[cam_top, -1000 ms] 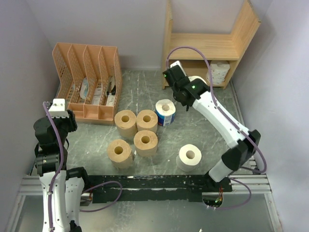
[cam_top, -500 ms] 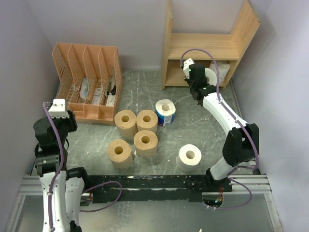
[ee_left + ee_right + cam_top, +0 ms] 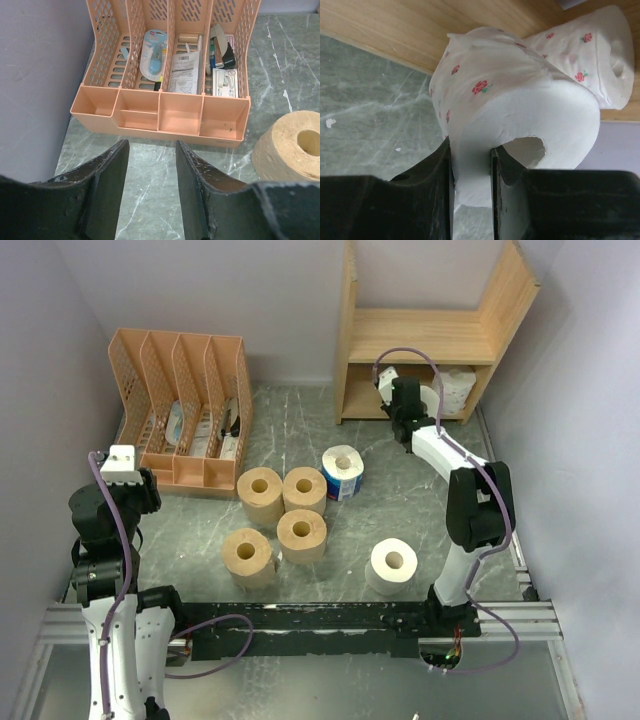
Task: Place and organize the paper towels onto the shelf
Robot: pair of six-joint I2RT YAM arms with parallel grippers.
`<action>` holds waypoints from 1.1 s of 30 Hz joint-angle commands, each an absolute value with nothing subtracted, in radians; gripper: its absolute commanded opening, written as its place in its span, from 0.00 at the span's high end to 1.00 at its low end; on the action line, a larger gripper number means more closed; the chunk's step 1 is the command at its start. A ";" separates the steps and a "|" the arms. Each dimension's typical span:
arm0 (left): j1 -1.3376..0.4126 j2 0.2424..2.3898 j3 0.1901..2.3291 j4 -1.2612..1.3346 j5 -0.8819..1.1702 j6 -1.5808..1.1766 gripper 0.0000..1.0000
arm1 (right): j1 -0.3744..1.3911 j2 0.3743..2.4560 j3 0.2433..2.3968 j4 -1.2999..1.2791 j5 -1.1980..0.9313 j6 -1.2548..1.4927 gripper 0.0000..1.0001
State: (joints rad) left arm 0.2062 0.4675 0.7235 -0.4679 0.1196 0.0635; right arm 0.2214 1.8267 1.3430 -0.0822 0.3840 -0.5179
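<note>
My right gripper (image 3: 418, 408) is shut on the wall of a white paper towel roll with red flowers (image 3: 515, 95), one finger inside its core. It holds the roll (image 3: 433, 398) at the front of the lower tier of the wooden shelf (image 3: 430, 335). A second flowered white roll (image 3: 600, 45) lies in that tier (image 3: 459, 387), right beside it. Four tan rolls (image 3: 283, 518) stand clustered mid-table. A white roll with blue marking (image 3: 343, 469) and a plain white roll (image 3: 393, 563) stand near them. My left gripper (image 3: 150, 150) is open and empty above the table at the left (image 3: 125, 480).
An orange-pink file organizer (image 3: 185, 410) holding small items stands at the back left, and shows close ahead in the left wrist view (image 3: 165, 100). One tan roll (image 3: 292, 145) is to the right of my left gripper. Grey walls close in the left and right sides.
My right arm has moved down, back and to the right, bringing the flowered white roll to the shelf's lower tier. The left arm has not moved.
</note>
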 commanded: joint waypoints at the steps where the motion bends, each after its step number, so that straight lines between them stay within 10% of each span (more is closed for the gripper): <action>1: 0.215 0.461 0.723 -0.441 0.109 0.064 0.44 | 0.216 1.825 1.365 0.081 0.409 -0.550 1.00; 14: 0.230 0.467 0.724 -0.441 0.102 0.063 0.42 | 0.208 1.946 1.480 0.113 0.452 -0.545 1.00; 21: 0.241 0.469 0.720 -0.437 0.105 0.063 0.37 | 0.207 1.933 1.441 0.220 0.535 -0.548 0.45; 27: 0.246 0.468 0.718 -0.438 0.111 0.061 0.21 | 0.208 1.902 1.431 0.245 0.550 -0.555 0.29; 30: 0.247 0.467 0.719 -0.437 0.112 0.061 0.03 | 0.208 1.880 1.415 0.252 0.552 -0.551 0.01; 33: 0.248 0.468 0.718 -0.438 0.113 0.061 0.00 | 0.215 1.832 1.378 0.271 0.570 -0.545 0.00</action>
